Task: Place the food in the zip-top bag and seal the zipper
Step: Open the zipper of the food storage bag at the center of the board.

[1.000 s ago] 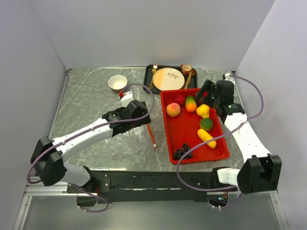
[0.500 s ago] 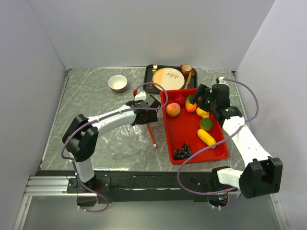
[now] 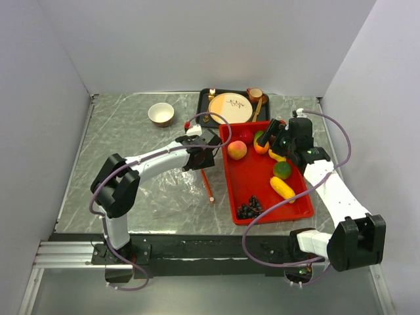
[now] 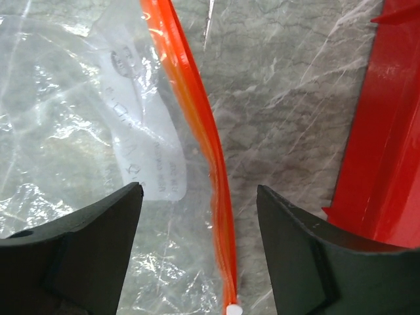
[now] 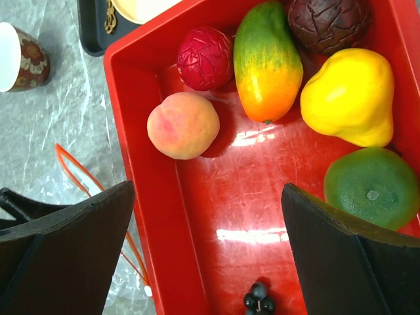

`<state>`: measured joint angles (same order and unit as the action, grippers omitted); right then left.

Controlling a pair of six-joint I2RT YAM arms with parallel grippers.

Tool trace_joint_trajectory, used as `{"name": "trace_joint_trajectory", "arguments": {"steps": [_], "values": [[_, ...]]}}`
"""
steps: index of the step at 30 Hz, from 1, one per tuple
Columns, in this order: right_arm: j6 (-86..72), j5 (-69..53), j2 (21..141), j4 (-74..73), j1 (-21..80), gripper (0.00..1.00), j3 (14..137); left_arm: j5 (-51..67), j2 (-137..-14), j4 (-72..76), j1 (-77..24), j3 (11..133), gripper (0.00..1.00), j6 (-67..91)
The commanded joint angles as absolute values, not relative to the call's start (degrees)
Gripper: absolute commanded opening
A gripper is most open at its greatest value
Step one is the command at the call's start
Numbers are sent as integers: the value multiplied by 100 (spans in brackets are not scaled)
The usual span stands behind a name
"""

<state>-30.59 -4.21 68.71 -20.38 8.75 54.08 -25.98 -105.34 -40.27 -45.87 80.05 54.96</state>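
I have the left tool (image 4: 198, 197) low over the worktop (image 3: 131, 131), its two dark fingers (image 4: 85, 243) apart with nothing gripped. The zipper (image 4: 203, 131) runs between them as a thin orange-red strip, touching neither finger, and its small white slider tab (image 4: 233, 308) sits at the bottom edge of the left wrist view. The zip-top bag (image 4: 79, 131) lies flat and crinkled on the worktop to the left of that strip, with a white printed label showing through the plastic.

Just beside the zipper on the other side is the outer wall of the red tray (image 5: 141, 164), and that wall stands between the bag and all the food. The right tool (image 5: 209, 216) hangs over the tray with its fingers wide apart and holds nothing.

In the tray, the peach (image 5: 183, 125) lies near the left wall. The red apple (image 5: 205, 58), the orange-green mango (image 5: 268, 59) and the dark plum (image 5: 325, 23) are lined up along the far end. The yellow lemon (image 5: 351, 95) lies against the mango and the green lime (image 5: 374, 187) is just below the lemon. The dark grape bunch (image 5: 257, 298) sits apart towards the near end. From the top camera, the yellow banana-like piece (image 3: 283, 189) lies near the tray's right wall.

Behind the red tray, a black tray (image 3: 205, 97) carries a cream plate (image 3: 231, 107) with cutlery and a small cup (image 3: 254, 94). A white bowl (image 3: 161, 113) stands alone on the far left of the worktop.
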Motion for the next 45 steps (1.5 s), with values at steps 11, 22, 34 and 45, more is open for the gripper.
{"name": "trace_joint_trajectory", "arguments": {"steps": [11, 22, 34, 45], "values": [[-2953, -554, 6899, -1978, 905, 100, 5353, -2400, -10670, -3920, -4430, 8183, 51, 5537], [-2988, -844, 6943, -1846, 940, 100, 5159, -2347, -10222, -3823, -4421, 7778, 9, 5572], [-2900, -1925, 6856, -1310, 1493, 96, 4957, -2021, -9046, -3613, -4579, 7155, 1, 5265], [-3295, -2593, 7277, -397, 2566, 77, 4878, -1995, -7060, -2365, -4887, 5406, 1, 5458]]}}
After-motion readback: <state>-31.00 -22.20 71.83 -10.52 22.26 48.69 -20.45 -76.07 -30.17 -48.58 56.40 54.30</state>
